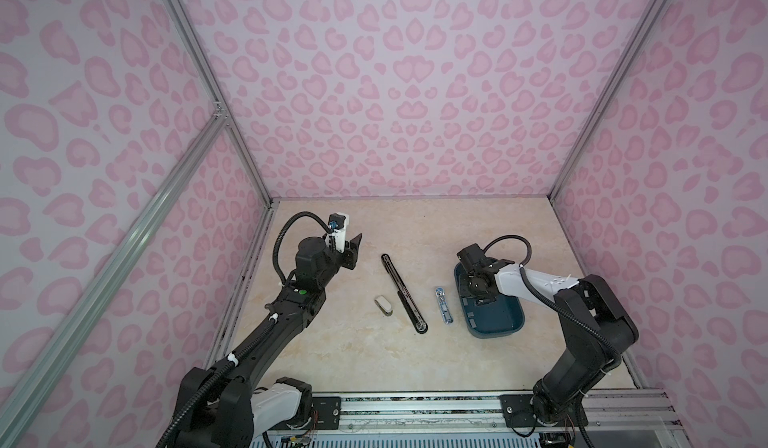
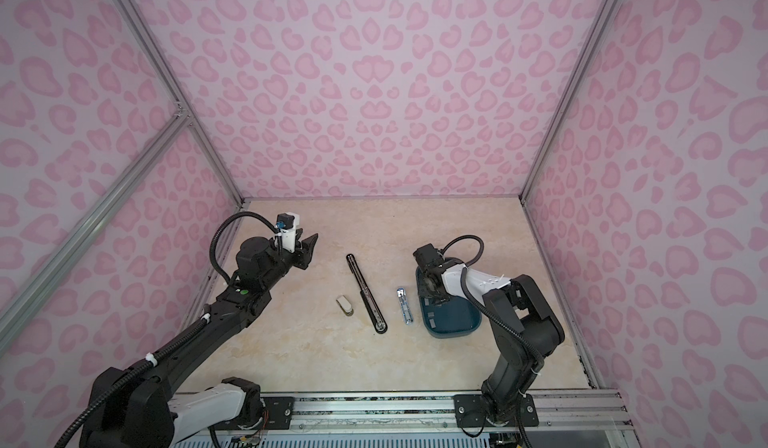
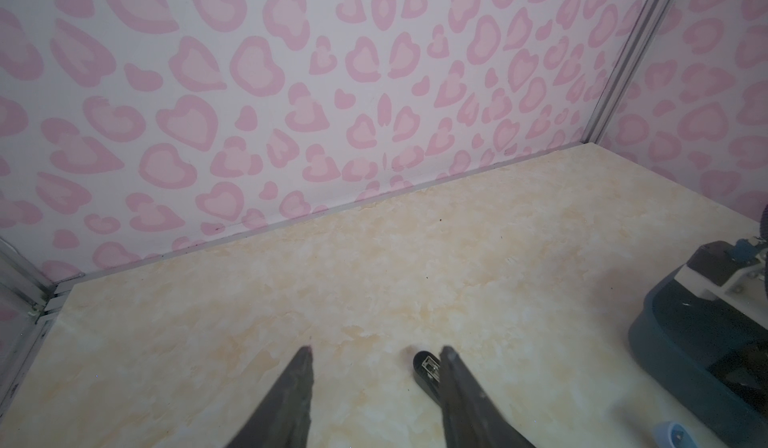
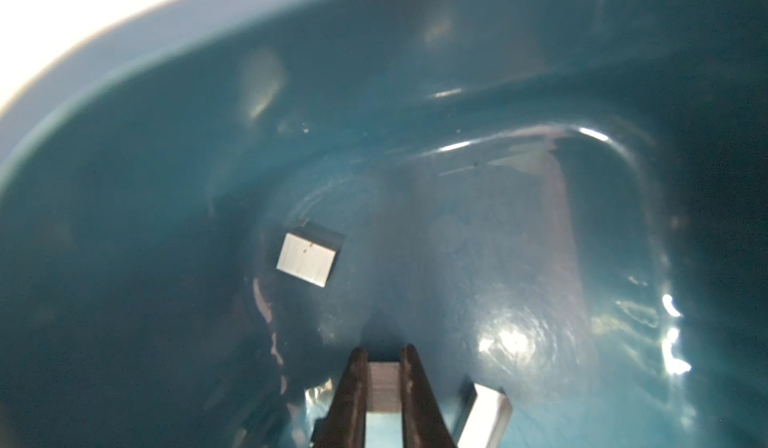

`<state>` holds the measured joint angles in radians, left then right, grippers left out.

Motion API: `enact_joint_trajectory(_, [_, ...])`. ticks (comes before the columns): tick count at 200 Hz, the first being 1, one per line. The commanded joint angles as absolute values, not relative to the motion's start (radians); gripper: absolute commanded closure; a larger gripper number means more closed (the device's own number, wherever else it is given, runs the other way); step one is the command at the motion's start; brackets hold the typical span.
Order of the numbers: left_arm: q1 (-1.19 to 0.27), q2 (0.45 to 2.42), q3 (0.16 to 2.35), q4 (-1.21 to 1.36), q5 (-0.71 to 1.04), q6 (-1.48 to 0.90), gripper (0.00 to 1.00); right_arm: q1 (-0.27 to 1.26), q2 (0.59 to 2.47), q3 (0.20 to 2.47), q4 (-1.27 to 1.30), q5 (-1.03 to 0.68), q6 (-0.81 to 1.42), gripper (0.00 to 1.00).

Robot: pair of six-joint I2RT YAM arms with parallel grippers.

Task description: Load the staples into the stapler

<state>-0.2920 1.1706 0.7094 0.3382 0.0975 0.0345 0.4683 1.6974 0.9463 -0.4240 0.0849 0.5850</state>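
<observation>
In the blue tray [image 1: 498,321] by the worktop's right edge, the right tool [image 4: 384,352] seems clenched on a staples strip [image 4: 383,388], bound for the opened black stapler [image 1: 402,291] mid-worktop; left tool [image 3: 376,350] hangs released.

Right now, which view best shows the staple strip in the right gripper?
Right wrist view: the staple strip sits close up between the fingers of the right gripper, inside the blue tray. In both top views the arm covers it. The left wrist view catches only the tray's rim.
</observation>
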Motion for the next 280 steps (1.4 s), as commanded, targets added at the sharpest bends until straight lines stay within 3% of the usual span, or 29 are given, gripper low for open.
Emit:
enact_joint_trajectory(1, [-0.293, 1.157, 0.705, 0.363, 0.098, 0.037, 0.50, 0.466, 1.687, 0.943, -0.450, 0.081, 0.583, 0.87])
enact_joint_trajectory(71, [-0.292, 1.066, 0.659, 0.325, 0.116, 0.000, 0.50, 0.490, 1.501, 0.961, -0.471, 0.121, 0.520, 0.88])
enact_joint_trajectory(113, [-0.292, 0.979, 0.607, 0.271, 0.123, -0.025, 0.50, 0.661, 1.400, 0.961, -0.417, 0.128, 0.457, 0.88])
enact_joint_trajectory(166, [-0.291, 0.904, 0.511, 0.233, 0.112, -0.087, 0.48, 0.907, 1.472, 0.953, -0.298, 0.148, 0.420, 0.89])
enact_joint_trajectory(280, [-0.292, 0.844, 0.460, 0.202, 0.104, -0.089, 0.47, 1.007, 1.587, 0.953, -0.289, 0.136, 0.503, 0.90])
